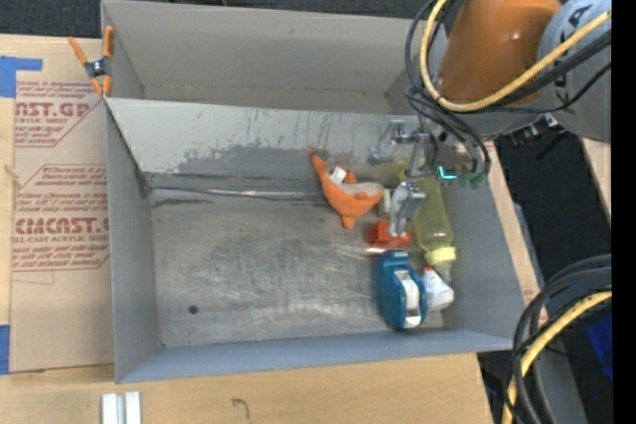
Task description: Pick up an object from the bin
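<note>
My gripper hangs low over the right side of the bin, above a cluster of small things. Just left of it lies an orange curved plastic piece with a white bit on top. Directly below the gripper sits a small red object. A yellow-green translucent bottle lies lengthwise to the gripper's right, partly behind it. I see nothing held by the gripper.
A blue tape measure lies near the bin's front right, with a small white and red item beside it. The arm's orange cover and yellow cables hang over the bin's right rear corner. The bin's left half shows bare scratched metal.
</note>
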`<state>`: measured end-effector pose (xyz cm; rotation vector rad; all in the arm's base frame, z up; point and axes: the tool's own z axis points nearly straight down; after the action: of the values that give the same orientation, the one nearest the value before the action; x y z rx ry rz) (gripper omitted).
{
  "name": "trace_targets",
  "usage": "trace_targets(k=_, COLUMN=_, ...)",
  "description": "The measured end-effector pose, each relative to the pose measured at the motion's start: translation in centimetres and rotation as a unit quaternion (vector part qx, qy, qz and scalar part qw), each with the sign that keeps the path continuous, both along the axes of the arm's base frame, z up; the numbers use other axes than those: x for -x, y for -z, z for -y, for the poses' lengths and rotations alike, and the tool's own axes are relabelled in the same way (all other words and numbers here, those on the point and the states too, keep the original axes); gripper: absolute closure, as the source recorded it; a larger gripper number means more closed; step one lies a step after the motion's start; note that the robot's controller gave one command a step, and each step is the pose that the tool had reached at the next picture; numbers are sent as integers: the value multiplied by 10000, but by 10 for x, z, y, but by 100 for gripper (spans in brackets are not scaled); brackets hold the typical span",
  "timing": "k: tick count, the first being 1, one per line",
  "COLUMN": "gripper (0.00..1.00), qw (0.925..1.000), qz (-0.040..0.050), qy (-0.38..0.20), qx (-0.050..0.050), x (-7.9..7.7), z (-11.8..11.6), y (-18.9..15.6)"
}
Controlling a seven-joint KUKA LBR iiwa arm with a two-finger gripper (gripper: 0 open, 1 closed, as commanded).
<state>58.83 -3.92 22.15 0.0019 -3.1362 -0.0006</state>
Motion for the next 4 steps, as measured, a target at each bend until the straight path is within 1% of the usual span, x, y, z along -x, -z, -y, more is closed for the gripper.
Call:
trace_targets(k=1, gripper=0, qw=10000, qz=40, qy=-1, qx=2, x=-2, z=0, y=-5)
trace_targets(k=2, gripper=0, qw=9978, qz=50, qy=660, qx=-1, x=0, z=3, y=57)
trace_targets(k=3, gripper=0, qw=9963, qz=24, qy=863, qx=-1, x=0, z=3, y=102)
trace_targets(k=4, gripper=0, qw=9928, qz=42, qy=1196, qx=-5, x=-2, z=2, y=108)
